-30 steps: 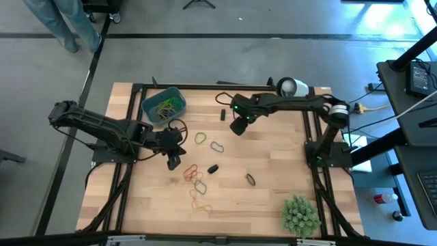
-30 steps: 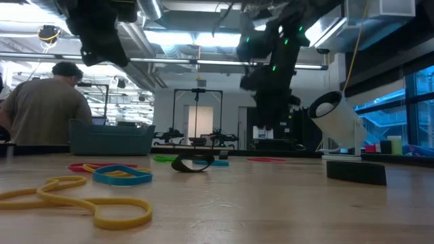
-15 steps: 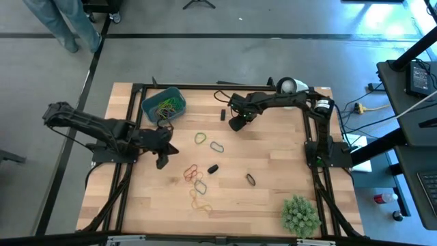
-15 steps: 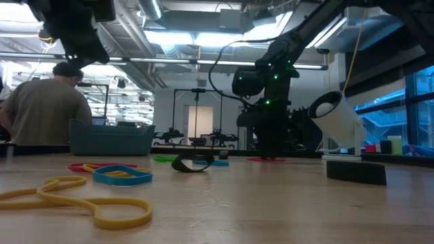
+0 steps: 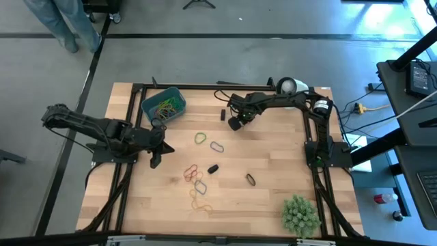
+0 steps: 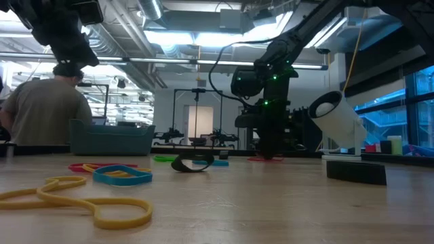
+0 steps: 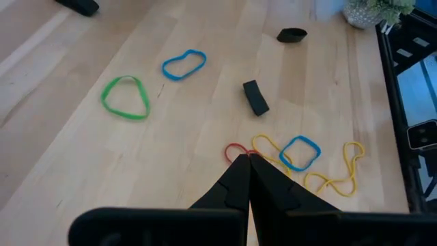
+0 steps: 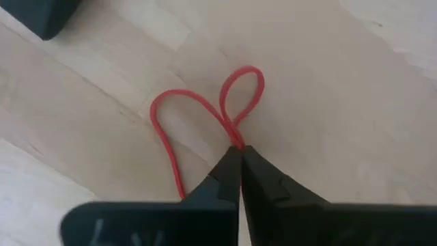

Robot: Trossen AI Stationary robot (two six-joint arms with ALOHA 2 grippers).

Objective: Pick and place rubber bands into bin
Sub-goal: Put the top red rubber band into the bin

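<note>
My right gripper point(image 5: 234, 125) stands fingers-down on the far middle of the table, shut on a red rubber band point(image 8: 205, 109) that lies flat on the wood. My left gripper point(image 5: 153, 162) hangs shut and empty above the table's left part, short of the loose bands. The teal bin point(image 5: 149, 109) sits at the far left with several bands inside. More rubber bands lie flat mid-table: green point(image 5: 200, 138), blue point(image 5: 217, 146), red point(image 5: 191, 171), yellow point(image 5: 200, 201) and dark ones point(image 5: 213, 168). My right gripper pinches the red band between its two fingertips where its strands come together point(image 8: 235, 140). The fingers come from above, pointing down. The band lies on the table, with a small loop point(image 8: 244, 85) and a wider arc spreading away from the tips.
A black block point(image 5: 222, 114) lies just beside the right gripper. A white lamp stands at the far right and a spiky green plant ball point(image 5: 300, 215) at the near right. A person point(image 6: 41, 108) sits beyond the table.
My right gripper has come down onto the table and shut on the red band. My left gripper, still shut, has drawn back toward the table's left edge.
</note>
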